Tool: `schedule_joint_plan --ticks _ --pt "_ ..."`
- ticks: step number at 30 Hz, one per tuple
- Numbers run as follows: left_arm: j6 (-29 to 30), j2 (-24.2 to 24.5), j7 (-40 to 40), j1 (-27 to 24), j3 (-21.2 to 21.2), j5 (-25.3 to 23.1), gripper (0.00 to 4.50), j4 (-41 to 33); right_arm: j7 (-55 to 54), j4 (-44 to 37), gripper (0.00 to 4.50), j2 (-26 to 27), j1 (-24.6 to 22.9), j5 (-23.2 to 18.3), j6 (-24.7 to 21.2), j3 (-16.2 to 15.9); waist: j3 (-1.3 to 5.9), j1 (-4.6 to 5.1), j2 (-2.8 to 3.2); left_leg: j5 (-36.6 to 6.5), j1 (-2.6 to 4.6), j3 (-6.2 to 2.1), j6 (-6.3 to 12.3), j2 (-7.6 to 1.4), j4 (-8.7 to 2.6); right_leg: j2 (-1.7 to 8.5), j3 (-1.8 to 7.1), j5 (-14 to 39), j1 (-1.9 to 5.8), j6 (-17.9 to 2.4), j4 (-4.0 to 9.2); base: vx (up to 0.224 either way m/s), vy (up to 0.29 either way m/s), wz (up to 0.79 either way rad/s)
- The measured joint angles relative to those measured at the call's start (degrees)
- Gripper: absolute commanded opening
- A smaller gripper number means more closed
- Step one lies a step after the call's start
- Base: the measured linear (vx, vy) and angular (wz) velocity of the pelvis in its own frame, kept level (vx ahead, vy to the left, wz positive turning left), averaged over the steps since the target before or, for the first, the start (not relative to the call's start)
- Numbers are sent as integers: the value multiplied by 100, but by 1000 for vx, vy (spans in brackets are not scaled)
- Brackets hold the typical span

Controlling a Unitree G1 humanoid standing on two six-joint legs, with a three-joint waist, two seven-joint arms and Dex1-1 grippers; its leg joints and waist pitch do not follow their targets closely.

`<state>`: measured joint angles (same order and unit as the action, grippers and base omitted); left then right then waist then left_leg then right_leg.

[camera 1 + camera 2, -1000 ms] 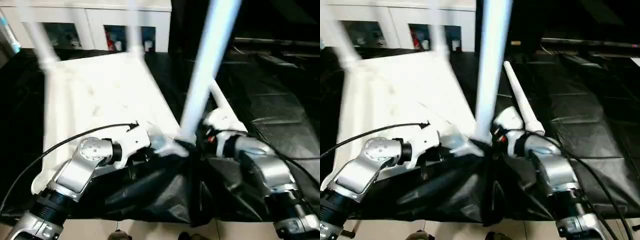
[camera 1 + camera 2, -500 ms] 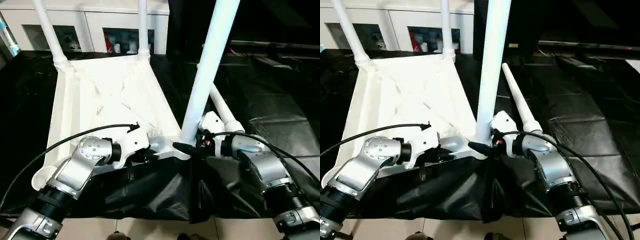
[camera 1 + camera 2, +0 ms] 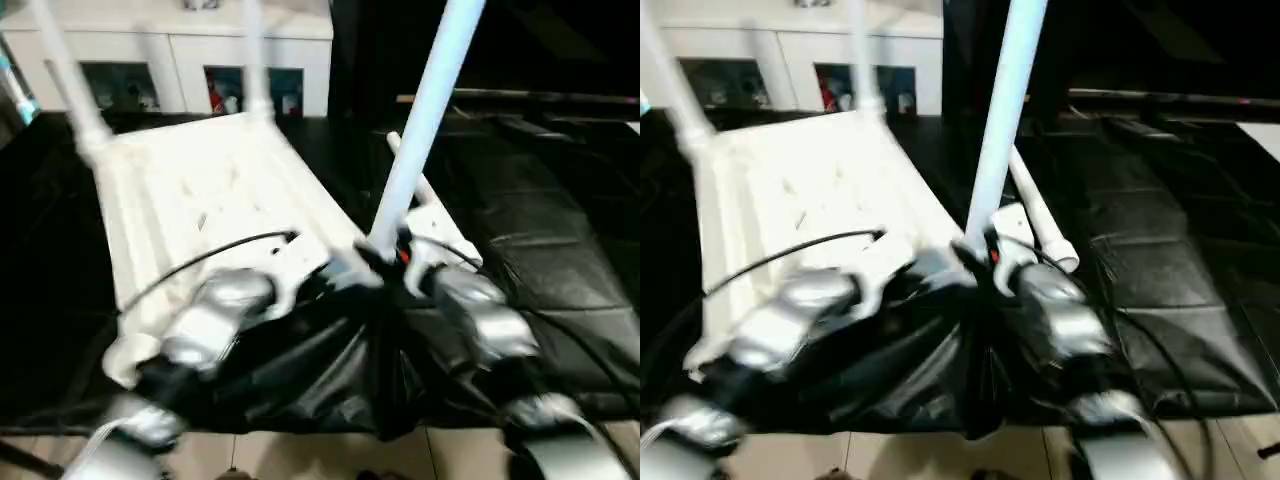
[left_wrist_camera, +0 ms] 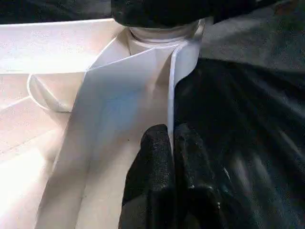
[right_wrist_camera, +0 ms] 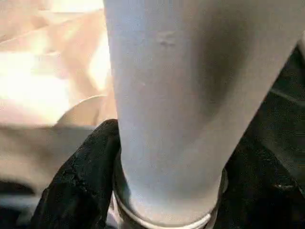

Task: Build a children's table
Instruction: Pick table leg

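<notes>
The children's table top (image 3: 200,190) lies upside down on a black sheet, with two white legs (image 3: 65,80) (image 3: 252,60) standing in its far corner sockets. A third leg (image 3: 425,110) stands in the near right corner socket, leaning slightly right. My right gripper (image 3: 385,255) is shut on that leg's base; its black fingers (image 5: 81,186) show on both sides of the leg (image 5: 176,95). My left gripper (image 4: 171,138) is shut on the thin rim (image 4: 172,86) of the table top just beside that socket. A fourth leg (image 3: 1040,215) lies loose on the sheet to the right.
A white cabinet (image 3: 180,60) with glass-fronted compartments stands behind the table top. Crumpled black sheeting (image 3: 560,250) covers the work surface, bunched up between my forearms. Pale floor (image 3: 300,455) shows along the near edge.
My right gripper's fingers have closed in around the base of the upright leg. The left gripper keeps its hold on the rim. The whole picture has shifted with the head.
</notes>
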<state>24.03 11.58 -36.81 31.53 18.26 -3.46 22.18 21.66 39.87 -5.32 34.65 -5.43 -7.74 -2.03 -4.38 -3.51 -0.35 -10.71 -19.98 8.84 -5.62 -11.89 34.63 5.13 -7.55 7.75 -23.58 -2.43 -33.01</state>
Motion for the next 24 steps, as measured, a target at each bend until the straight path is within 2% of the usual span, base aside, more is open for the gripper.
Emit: schedule_joint_plan --ticks 2,3,4,7,8,9,11,14,18,23,24 --pt "57 -141 195 18 -25 -46 0 54 -266 270 274 137 161 96 86 41 8 51 -3 3 0 0 6 5 4 13 -10 0 13 0 6 0 0 0" --pt "65 -168 231 18 -30 -79 0 69 -303 383 329 180 217 117 119 84 20 73 -11 3 1 -2 7 4 8 16 -22 0 23 0 13 0 0 0" --pt "65 -168 234 15 -30 -93 0 72 -301 439 342 202 236 120 148 114 28 91 -20 2 0 -7 7 3 10 17 -32 0 29 1 21 0 0 0" --pt "4 -77 346 2 -53 -144 0 84 -104 475 348 326 298 34 207 139 39 192 -33 2 -6 -33 7 -4 10 20 -84 0 40 1 45 0 0 0" --pt "-28 -28 367 -15 -78 -144 0 84 16 471 378 346 322 21 234 138 42 218 -38 1 -6 -44 6 -6 10 22 -102 0 41 0 50 0 0 0" --pt "-53 17 374 -24 -106 -144 0 84 166 452 386 346 330 4 275 113 45 248 -42 2 -8 -54 6 -6 7 21 -123 0 44 0 57 0 0 0" --pt "-144 158 305 -65 -121 -140 0 69 441 420 386 298 314 3 335 6 47 263 -43 2 -4 -57 6 -5 -1 19 -131 -1 44 0 55 0 0 0" --pt "-338 436 -68 -193 -144 -97 0 -61 1109 304 386 30 286 7 414 -229 47 257 -43 2 -2 -59 5 -7 -18 16 -133 -1 43 0 45 0 0 0" --pt "-567 897 -867 -449 -140 95 0 -407 1955 126 386 -390 77 9 401 -405 47 154 -46 0 0 -59 2 -17 -18 20 -114 -2 37 -1 -3 0 0 0" --pt "-597 1085 -1159 -509 -95 162 0 -574 2262 132 386 -489 68 25 344 -428 47 110 -46 0 -10 -57 2 -23 -26 18 -106 -10 26 -13 -18 0 0 0" --pt "-597 1090 -1179 -512 -95 162 0 -586 2258 147 369 -487 70 25 345 -428 47 106 -46 0 -12 -56 2 -23 -29 18 -105 -11 26 -14 -20 0 0 0"
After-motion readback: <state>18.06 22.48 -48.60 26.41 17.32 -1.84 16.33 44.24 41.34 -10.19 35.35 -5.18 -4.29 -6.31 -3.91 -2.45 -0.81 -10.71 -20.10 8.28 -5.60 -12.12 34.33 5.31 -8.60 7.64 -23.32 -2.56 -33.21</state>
